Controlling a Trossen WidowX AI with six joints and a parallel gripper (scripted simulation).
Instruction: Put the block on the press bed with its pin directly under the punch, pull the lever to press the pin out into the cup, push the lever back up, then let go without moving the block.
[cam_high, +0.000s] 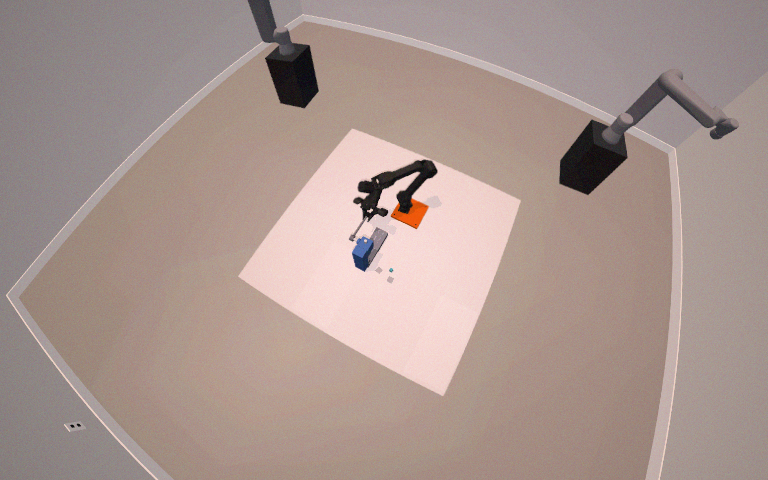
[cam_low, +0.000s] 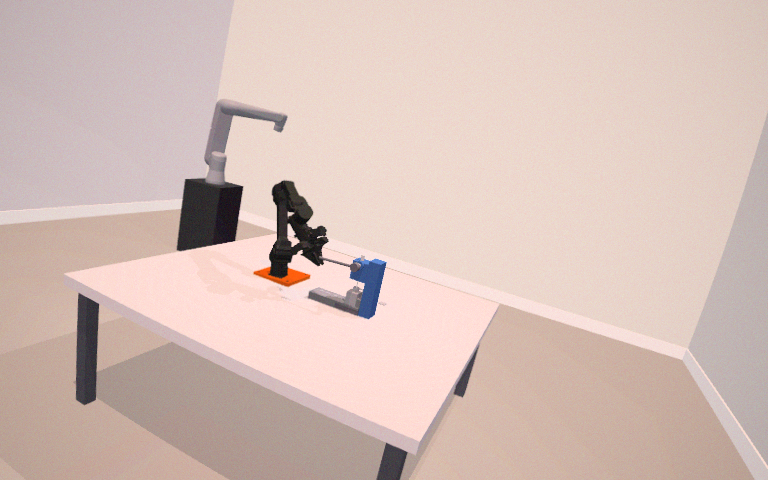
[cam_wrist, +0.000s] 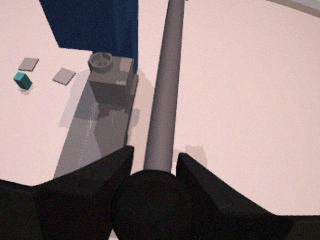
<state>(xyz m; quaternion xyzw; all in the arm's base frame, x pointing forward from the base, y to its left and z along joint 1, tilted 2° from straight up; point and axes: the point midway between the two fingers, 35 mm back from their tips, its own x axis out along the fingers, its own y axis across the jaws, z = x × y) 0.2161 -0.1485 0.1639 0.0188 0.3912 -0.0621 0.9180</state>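
Lying farthest left, wrist view: a small teal piece (cam_high: 390, 270) (cam_wrist: 22, 81), on the desk (cam_high: 339, 322) (cam_low: 254, 339) (cam_wrist: 250, 125), well apart from the lever.
Press frame: the blue frame (cam_high: 362, 255) (cam_low: 370, 291) (cam_wrist: 95, 25) stands upright beyond the bed (cam_high: 378, 240) (cam_low: 328, 300) (cam_wrist: 85, 145).
Block: the grey block (cam_low: 353, 296) (cam_wrist: 112, 82) sits on the bed, at the end nearest the frame and beneath its head; from the end effector it lies ahead, lower and to the left.
Pin and punch line: too small to confirm the alignment.
End effector: the fingers (cam_high: 367, 217) (cam_low: 321, 260) are closed on the free end of the lever.
Lever: the grey rod (cam_high: 359, 227) (cam_low: 336, 262) (cam_wrist: 165, 90) passes to the right of the block in the wrist view; its long axis runs from the fingertips toward the pivot, with the held end slightly above the pivot in the exterior view.
Step in hand: probably the pressing stroke, with the return and release left.
Coming move: likely down around the pivot, turning with the rod; a straight pull along its length could slip the grip.
Nearer arm: the only working one, already at the lever.
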